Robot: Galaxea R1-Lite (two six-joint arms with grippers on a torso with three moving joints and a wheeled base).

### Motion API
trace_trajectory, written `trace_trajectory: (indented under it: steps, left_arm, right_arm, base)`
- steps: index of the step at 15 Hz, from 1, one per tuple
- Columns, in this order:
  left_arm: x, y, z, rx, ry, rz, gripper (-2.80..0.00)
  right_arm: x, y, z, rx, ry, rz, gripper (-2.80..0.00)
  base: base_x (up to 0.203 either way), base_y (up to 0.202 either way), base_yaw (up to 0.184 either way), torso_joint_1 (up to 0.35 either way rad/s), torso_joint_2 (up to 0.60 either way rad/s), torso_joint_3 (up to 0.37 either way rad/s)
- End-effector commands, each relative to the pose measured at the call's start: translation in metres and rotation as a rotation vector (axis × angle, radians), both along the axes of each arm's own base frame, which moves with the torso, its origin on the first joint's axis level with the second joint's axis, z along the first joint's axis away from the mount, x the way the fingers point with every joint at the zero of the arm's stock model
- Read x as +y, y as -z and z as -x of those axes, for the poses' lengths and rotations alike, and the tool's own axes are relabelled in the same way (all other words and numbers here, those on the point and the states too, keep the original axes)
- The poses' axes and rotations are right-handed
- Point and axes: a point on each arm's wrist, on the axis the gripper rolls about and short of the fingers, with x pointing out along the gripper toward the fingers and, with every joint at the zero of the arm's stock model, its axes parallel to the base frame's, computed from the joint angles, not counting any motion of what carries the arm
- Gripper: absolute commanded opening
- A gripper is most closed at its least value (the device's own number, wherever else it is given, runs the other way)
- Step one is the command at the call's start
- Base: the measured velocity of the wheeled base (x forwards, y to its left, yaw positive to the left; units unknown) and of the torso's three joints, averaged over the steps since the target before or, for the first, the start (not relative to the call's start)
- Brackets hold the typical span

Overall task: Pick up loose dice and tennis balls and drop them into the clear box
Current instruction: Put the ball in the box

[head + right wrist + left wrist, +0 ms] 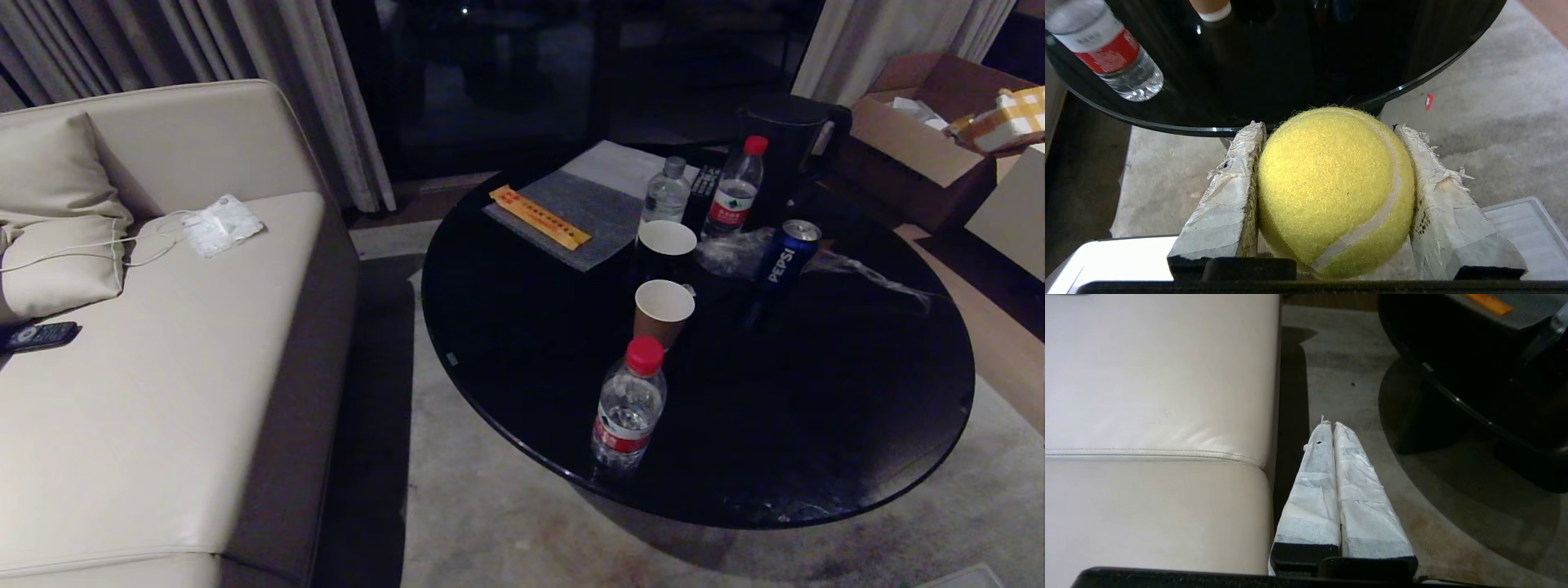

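Ball count: one tennis ball (1335, 192), clamped in right pincer (1331, 134).

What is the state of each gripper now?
Left gripper: closed, holding nothing.
Right gripper: closed on a tennis ball.

Yellow-green tennis ball (1331, 192), glossy black table (816, 425)
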Motion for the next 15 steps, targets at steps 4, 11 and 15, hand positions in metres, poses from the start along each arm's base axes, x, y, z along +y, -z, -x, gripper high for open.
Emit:
trace_trajectory:
  steps: [4, 11, 15]
  left_arm:
    - [0.0000, 0.0003, -0.0002, 0.002, -0.001, 0.002, -2.80]
    - [0.0000, 0.0004, -0.0002, 0.003, 0.000, 0.001, -2.80]
    - [0.0000, 0.0004, -0.0002, 0.003, 0.000, -0.001, -2.80]
  right_arm:
    - [0.0000, 0.0001, -0.0001, 0.003, 0.001, -0.001, -2.80]
    - [0.0000, 0.0001, -0.0001, 0.003, 0.001, -0.001, -2.80]
    - [0.0000, 0.0001, -0.0001, 0.003, 0.001, -0.001, -2.80]
  base:
    - [0.000, 0.000, 0.000, 0.002, 0.00, 0.205]
    - [0.000, 0.000, 0.000, 0.006, 0.00, 0.192]
    - [0.000, 0.000, 0.000, 0.001, 0.00, 0.031]
